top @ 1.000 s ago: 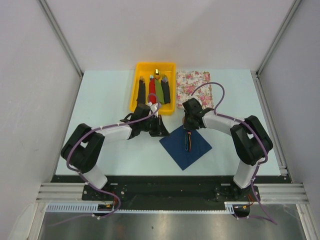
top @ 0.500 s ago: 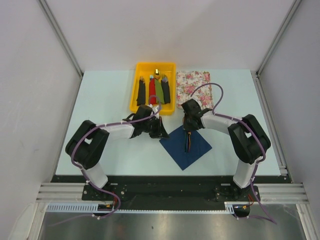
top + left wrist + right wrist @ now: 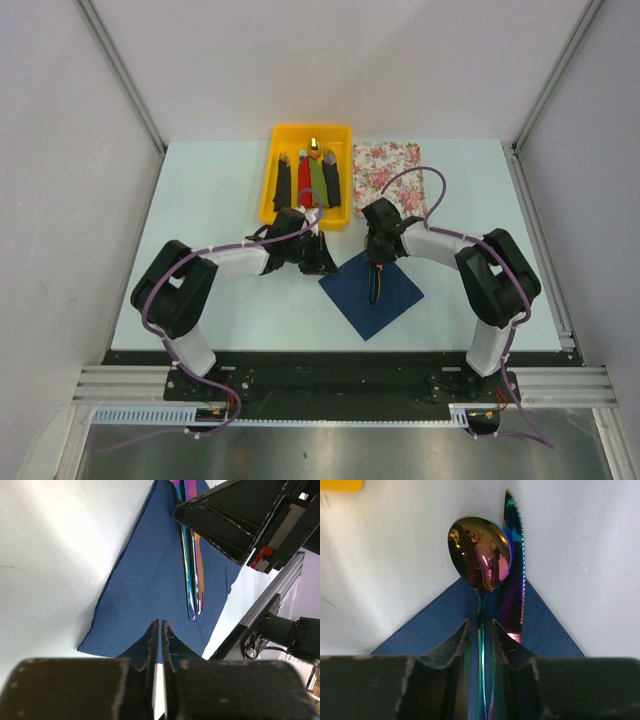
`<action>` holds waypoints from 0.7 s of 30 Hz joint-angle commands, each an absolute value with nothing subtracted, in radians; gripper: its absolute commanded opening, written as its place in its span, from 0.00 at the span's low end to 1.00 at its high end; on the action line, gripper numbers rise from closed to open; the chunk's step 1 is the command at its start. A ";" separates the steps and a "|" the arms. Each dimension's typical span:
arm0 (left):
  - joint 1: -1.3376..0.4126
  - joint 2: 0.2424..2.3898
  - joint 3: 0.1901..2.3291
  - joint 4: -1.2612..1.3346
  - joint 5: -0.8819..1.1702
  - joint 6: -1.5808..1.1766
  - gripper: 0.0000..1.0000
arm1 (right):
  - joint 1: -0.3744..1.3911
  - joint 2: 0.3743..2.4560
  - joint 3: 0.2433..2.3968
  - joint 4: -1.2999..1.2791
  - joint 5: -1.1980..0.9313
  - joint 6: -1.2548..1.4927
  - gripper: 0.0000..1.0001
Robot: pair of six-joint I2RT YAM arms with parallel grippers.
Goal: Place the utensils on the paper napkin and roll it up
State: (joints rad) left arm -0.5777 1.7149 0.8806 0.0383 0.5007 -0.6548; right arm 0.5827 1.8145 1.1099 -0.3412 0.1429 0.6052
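Observation:
The navy paper napkin (image 3: 372, 295) lies flat as a diamond at the table's front middle. The iridescent spoon (image 3: 480, 550) and knife (image 3: 516, 555) lie side by side along it (image 3: 376, 285), and their heads reach past its far corner onto the table. My right gripper (image 3: 377, 260) is low over them. It is narrowly open astride the spoon's handle (image 3: 480, 622), with one finger over the knife. My left gripper (image 3: 322, 264) is shut, with its tips (image 3: 160, 624) over the napkin's (image 3: 145, 575) upper-left edge. I cannot tell whether it pinches the paper.
A yellow tray (image 3: 311, 128) with black, red and green bundles (image 3: 308, 180) stands just behind the grippers. The floral mat (image 3: 388, 170) lies to the tray's right. Grey walls stand on both sides, and the arm bases and a rail are at the front edge.
My left arm's elbow has swung up and to the right, while its gripper stayed at the napkin's edge. The right gripper, napkin and utensils have barely moved.

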 commanded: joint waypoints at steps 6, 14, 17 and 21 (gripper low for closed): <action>-0.583 1.502 0.900 0.072 0.480 -0.549 0.34 | 0.592 1.672 1.197 -0.391 0.107 0.529 0.34; -0.592 1.168 0.802 0.008 0.439 -0.068 0.73 | 0.506 1.425 1.109 -0.321 -0.138 0.303 0.59; -0.594 1.111 0.795 -0.066 0.519 0.109 0.87 | 0.421 1.382 1.065 -0.334 -0.335 0.235 0.86; -0.716 1.094 0.776 -0.190 0.565 0.361 0.88 | 0.318 1.394 1.014 -0.354 -0.691 0.155 0.98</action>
State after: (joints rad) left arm -0.6064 1.1038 0.8135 -0.0475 0.4900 0.0109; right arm 0.3950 1.3785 1.0603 -0.3351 -0.3180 0.2802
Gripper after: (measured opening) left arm 0.884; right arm 0.959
